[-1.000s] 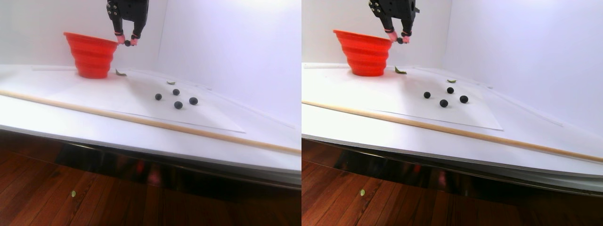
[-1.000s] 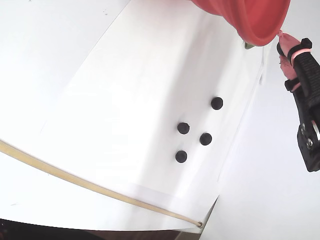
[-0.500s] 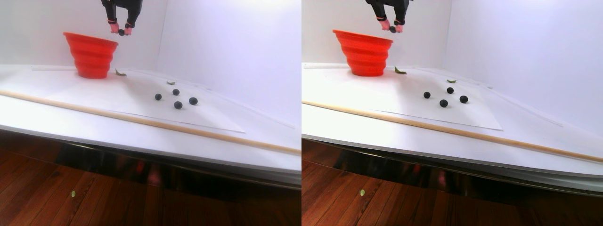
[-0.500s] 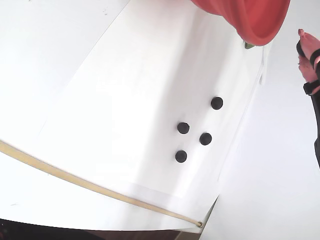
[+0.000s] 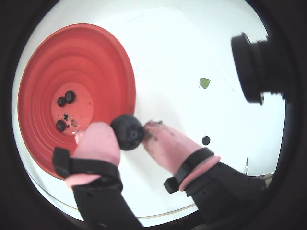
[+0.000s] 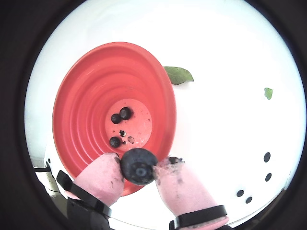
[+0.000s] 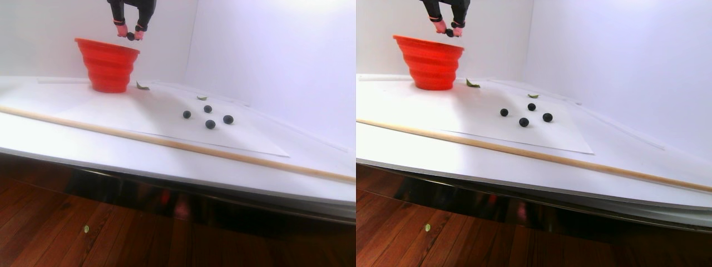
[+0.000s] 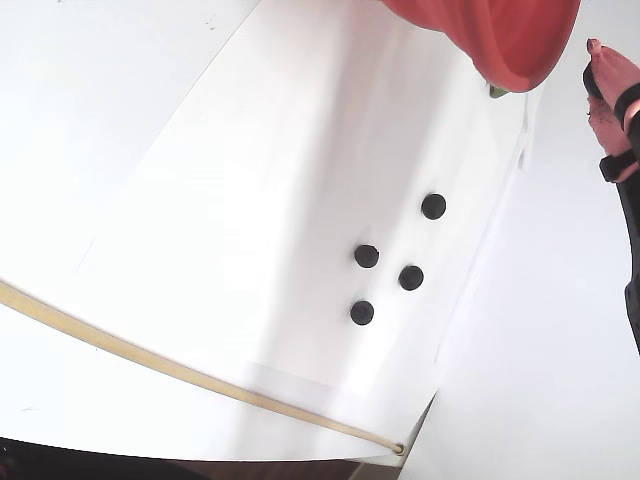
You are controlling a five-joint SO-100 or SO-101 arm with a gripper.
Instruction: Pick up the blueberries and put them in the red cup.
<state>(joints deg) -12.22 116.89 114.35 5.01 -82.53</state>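
The gripper (image 6: 138, 166) is clamped on one blueberry (image 6: 138, 166), the dark ball pinched between its two pink fingertips (image 6: 99, 178) low in the frame of a wrist view. In a wrist view the same pinch sits at lower centre, the held berry (image 5: 127, 132) overlapping the right rim of the red cup (image 5: 112, 62). Down inside the cup, three berries in the cup (image 6: 120, 115) lie on its floor, left of centre, with some dark specks beside them. Moving right, a green leaf (image 6: 178, 74) lies just beside the cup's rim on the white sheet (image 6: 230, 124), and a smaller leaf bit (image 6: 268, 93) sits at the right edge. In the stereo pair view the gripper hangs at upper left, just above the cup's right rim. Further right, four loose blueberries (image 7: 207, 115) cluster on the sheet, well apart from the cup. A wooden rod (image 7: 167, 143) runs along the front of the table (image 7: 67, 150). In the fixed view the cup fills the top right corner, the fingertips at the far right edge.
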